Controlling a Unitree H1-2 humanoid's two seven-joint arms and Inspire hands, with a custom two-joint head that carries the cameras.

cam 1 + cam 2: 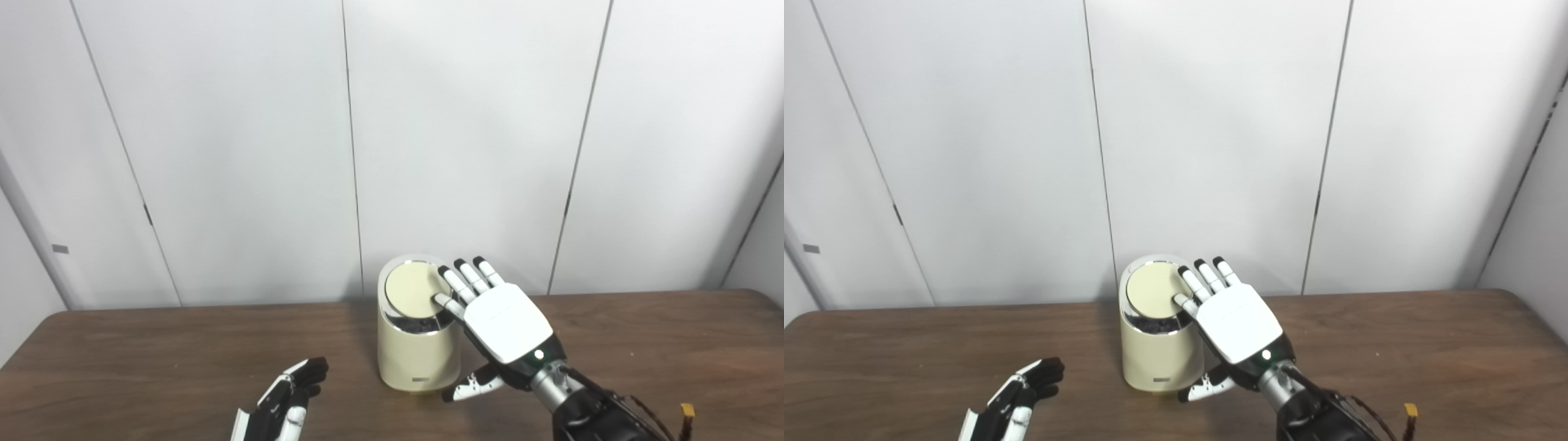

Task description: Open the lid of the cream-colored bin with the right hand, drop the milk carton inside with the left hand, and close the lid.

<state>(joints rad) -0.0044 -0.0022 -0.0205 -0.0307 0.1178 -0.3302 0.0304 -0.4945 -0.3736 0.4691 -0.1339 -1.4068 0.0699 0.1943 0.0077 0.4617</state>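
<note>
Left hand (pixel 278 407) cut off by the bottom edge; bin (pixel 416 358) contents unclear

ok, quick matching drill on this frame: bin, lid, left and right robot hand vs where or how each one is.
Things:
1. bin
2. lid
3. left robot hand
4. right robot hand

States:
A. fingers resting on the lid's right edge
B. near the bottom edge, holding nothing
C. upright on the table
D. closed, shiny dark rim at its front

Pairs: 1-C, 2-D, 3-B, 4-A

A dark brown wood-grain table (pixel 153 343) stands against a plain white panelled wall (pixel 245 141) with thin dark vertical seams, evenly lit
</note>
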